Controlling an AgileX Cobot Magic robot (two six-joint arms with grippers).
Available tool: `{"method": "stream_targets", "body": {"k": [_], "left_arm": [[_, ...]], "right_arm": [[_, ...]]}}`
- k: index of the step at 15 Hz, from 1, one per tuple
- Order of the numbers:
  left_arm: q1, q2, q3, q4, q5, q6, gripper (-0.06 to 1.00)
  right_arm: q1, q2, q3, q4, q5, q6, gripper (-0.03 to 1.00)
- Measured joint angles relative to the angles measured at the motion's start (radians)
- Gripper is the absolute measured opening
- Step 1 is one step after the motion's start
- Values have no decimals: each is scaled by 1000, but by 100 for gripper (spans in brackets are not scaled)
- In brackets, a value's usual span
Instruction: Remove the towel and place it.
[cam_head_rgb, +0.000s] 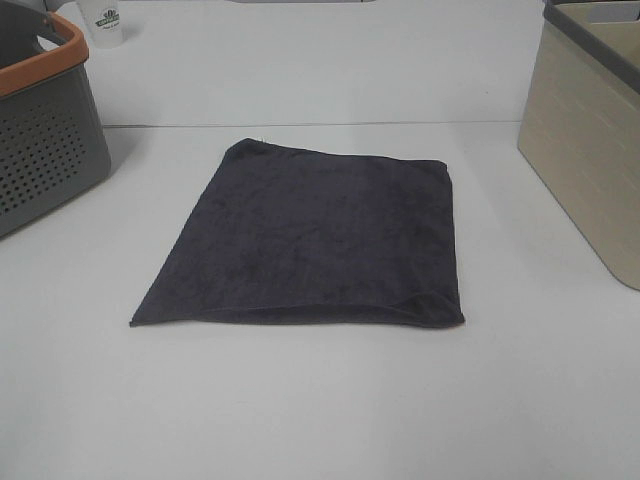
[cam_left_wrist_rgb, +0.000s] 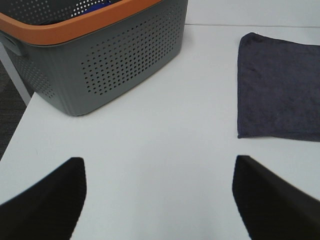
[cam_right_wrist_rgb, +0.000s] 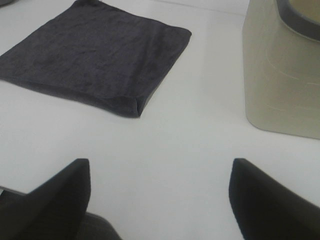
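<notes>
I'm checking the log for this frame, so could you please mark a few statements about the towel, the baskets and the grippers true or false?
1. The towel lies flat on the table. True.
2. The left gripper is shut on the towel. False: it is open over bare table, apart from the towel.
3. The grey basket has an orange rim. True.
4. The towel hangs over the beige bin. False: it lies between the two containers, touching neither.
5. The right gripper is open and holds nothing. True.

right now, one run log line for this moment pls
towel: flat on table, folded, untouched | left gripper: open, empty | right gripper: open, empty | grey basket left, beige bin right
</notes>
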Motion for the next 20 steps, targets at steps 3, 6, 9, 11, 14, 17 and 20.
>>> {"method": "stream_targets", "body": {"k": [3, 6, 9, 11, 14, 17, 20], "left_arm": [[0, -1, 0, 6, 1, 0, 75], [0, -1, 0, 7, 1, 0, 75], [0, -1, 0, 7, 1, 0, 75], [0, -1, 0, 8, 1, 0, 75], [0, -1, 0, 17, 1, 1, 75], [0, -1, 0, 18, 1, 1, 75], [0, -1, 0, 18, 1, 1, 75]], "right_arm": [[0, -52, 2, 1, 0, 0, 75], [0, -52, 2, 1, 0, 0, 75], [0, -52, 2, 1, 0, 0, 75], [0, -52, 2, 1, 0, 0, 75], [0, -52, 2, 1, 0, 0, 75], [0, -52, 2, 1, 0, 0, 75], [0, -52, 2, 1, 0, 0, 75]]}}
